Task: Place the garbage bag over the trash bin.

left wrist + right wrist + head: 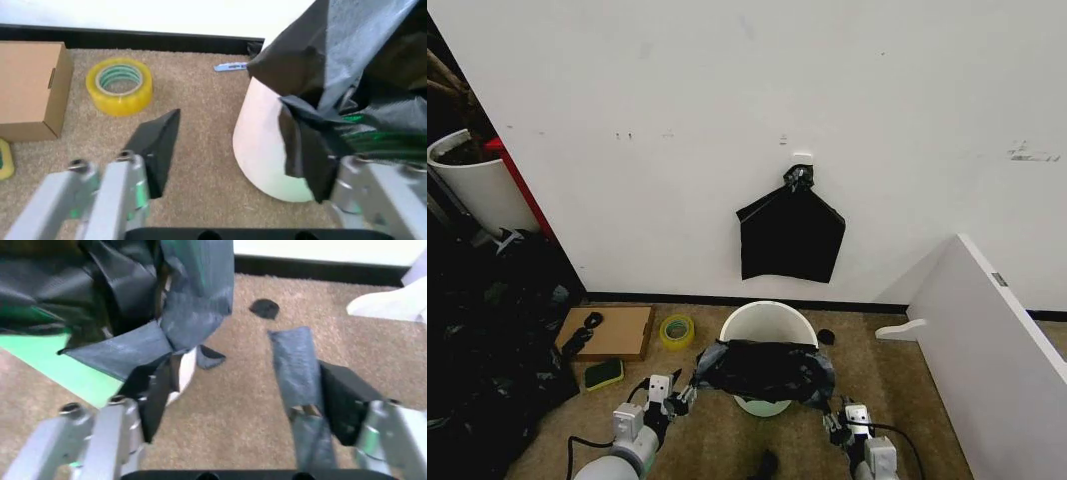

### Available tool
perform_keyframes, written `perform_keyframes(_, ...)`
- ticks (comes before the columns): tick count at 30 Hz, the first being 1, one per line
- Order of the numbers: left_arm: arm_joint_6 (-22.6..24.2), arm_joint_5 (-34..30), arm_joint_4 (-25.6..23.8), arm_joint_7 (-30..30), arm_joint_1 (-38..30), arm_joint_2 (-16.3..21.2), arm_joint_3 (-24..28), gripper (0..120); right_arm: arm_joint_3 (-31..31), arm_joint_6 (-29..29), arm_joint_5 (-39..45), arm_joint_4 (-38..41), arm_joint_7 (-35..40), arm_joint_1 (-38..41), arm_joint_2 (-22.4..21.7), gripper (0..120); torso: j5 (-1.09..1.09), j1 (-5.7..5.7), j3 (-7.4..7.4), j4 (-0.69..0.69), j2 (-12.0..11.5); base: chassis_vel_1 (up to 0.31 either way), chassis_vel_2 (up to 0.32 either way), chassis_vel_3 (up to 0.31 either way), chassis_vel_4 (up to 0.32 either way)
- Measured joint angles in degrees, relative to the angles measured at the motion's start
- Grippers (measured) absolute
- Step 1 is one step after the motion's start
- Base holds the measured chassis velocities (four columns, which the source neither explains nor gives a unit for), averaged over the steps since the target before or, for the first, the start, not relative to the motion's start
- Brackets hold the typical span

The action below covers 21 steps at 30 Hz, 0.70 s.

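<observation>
Our left gripper sits low at the near-left side of the trash bin, its fingers spread wide: in the left wrist view one dark pad hangs over bare carpet while the other lies against a fold of the garbage bag, so nothing is pinched between them. Our right gripper mirrors it at the bin's near-right side, also spread; in the right wrist view a strip of the bag's film lies along the inside of one finger and the other finger touches the bunched plastic, but we see no clamping.

The garbage bag is draped over the near part of the white bin, crinkled and bunched, while the far arc of the rim is bare. We judge the two grippers flank the bag so that each can take one side of its mouth and stretch it across the rim; the covering looks only partly done.

Around us on the carpet lie a roll of yellow tape, a flat cardboard box and a green sponge, all left of the bin and apart from it. A smooth black bag hangs on the wall above.
</observation>
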Motion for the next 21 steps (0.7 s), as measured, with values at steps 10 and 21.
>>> perform_keyframes(10,-1.3,1.1,-1.0,0.1,3.5,0.4,-0.2,98,0.5,9.1,0.9,-1.0,-2.9,-1.4,0.0,99,0.0,0.0,0.0,0.0,0.0,0.0,0.0,0.0,0.0)
perform_keyframes(21,-3.3,1.3,-2.3,1.1,6.1,1.8,-0.5,100,1.1,15.3,2.3,-1.1,-4.3,-2.2,-0.1,100,0.0,0.0,0.0,0.0,0.0,0.0,0.0,0.0,0.0)
